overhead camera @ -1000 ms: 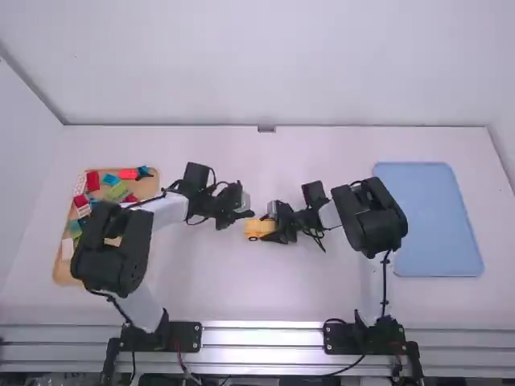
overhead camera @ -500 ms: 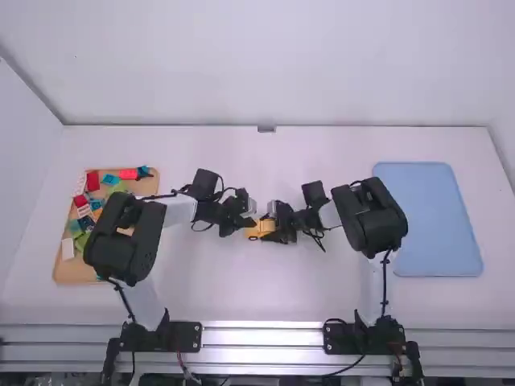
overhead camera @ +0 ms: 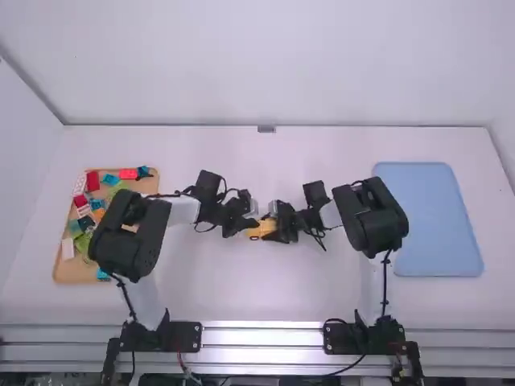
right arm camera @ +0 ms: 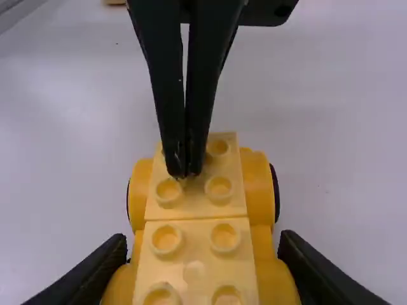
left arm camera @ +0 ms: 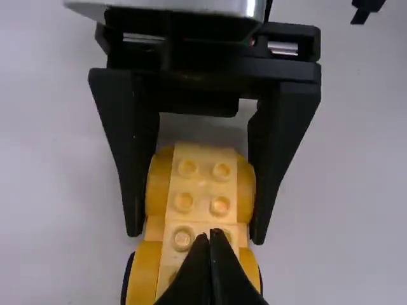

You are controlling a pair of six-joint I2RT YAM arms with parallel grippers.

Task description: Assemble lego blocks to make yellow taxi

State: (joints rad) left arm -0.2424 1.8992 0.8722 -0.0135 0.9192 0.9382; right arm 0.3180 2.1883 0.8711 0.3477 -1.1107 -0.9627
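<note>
In the middle of the table my left gripper (overhead camera: 252, 218) and right gripper (overhead camera: 276, 223) meet at a yellow block car (overhead camera: 258, 231). Two pale yellow studded pieces lie end to end along the top of the car (right arm camera: 194, 244), with rounded yellow sides and dark wheel edges. My right gripper (right arm camera: 203, 262) is shut on the car's sides at one end. Fingers pressed together, my left gripper (left arm camera: 212, 244) has its tips at the studs of the other end of the car (left arm camera: 197, 190), holding nothing.
At the far left a wooden tray (overhead camera: 74, 272) holds several red, blue, green and white blocks, partly under the left arm. A blue tray (overhead camera: 430, 217) lies on the right side of the table.
My left gripper has come down from above the car to its studded top. The right gripper has kept its place at the car.
</note>
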